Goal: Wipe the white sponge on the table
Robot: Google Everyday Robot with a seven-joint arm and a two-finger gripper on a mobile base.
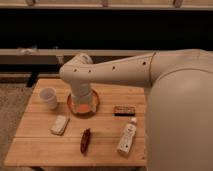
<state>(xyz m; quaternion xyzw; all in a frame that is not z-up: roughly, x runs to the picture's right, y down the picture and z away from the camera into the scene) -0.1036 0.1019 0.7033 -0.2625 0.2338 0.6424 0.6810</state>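
The white sponge (59,124) lies flat on the left part of the light wooden table (105,125), in front of the translucent cup. My arm reaches in from the right and bends down at the table's back middle. My gripper (82,103) points down over an orange bowl (93,106), and the wrist hides most of it. The gripper is behind and to the right of the sponge, well apart from it.
A translucent white cup (48,97) stands at the back left. A dark red oblong object (85,140) lies near the front middle. A white labelled bottle (127,136) lies at the front right. A dark brown packet (123,110) lies right of the bowl.
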